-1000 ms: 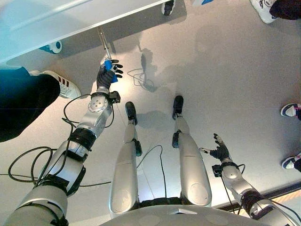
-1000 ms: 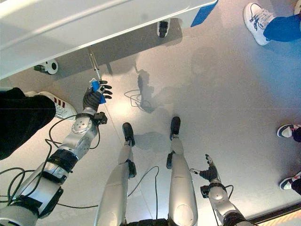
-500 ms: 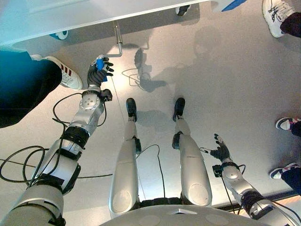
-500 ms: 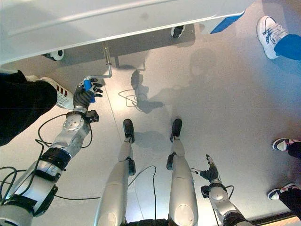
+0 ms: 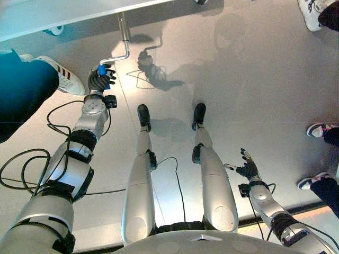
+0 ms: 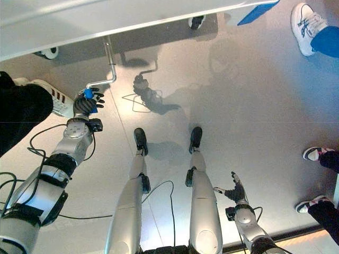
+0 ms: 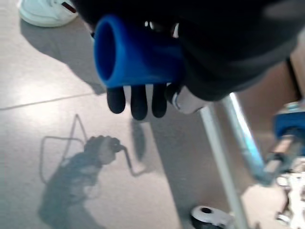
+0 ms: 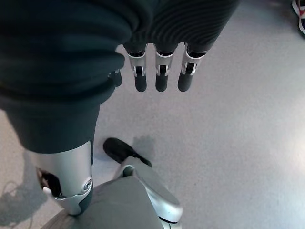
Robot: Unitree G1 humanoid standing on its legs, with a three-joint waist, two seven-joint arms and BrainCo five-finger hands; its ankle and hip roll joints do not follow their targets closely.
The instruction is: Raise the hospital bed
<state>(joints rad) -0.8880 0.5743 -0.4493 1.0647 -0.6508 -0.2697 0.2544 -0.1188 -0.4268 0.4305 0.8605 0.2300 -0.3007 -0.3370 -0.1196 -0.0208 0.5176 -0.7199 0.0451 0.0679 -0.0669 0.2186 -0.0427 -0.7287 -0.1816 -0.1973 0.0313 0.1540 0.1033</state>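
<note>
The hospital bed's pale frame (image 5: 58, 16) runs along the top left. From under it a silver crank (image 5: 125, 45) bends down to a blue grip (image 5: 100, 69). My left hand (image 5: 98, 80) is shut on that grip, arm stretched forward. In the left wrist view the blue grip (image 7: 136, 57) sits inside the curled fingers (image 7: 138, 101), and the crank's rod (image 7: 220, 143) runs past them. My right hand (image 5: 247, 170) hangs low at the right, open and holding nothing, with its straight fingers (image 8: 161, 78) over the floor.
A person stands close at the left, with a dark trouser leg (image 5: 21, 90) and a white striped shoe (image 5: 62, 75) beside my left hand. More shoes (image 5: 318, 128) stand at the right edge and top right (image 6: 307, 26). A bed caster (image 6: 47, 52) sits under the frame.
My left hand has swung the blue grip to the left, turning the crank from hanging straight to bent out sideways. The camera has shifted too. The right hand has stayed put.
</note>
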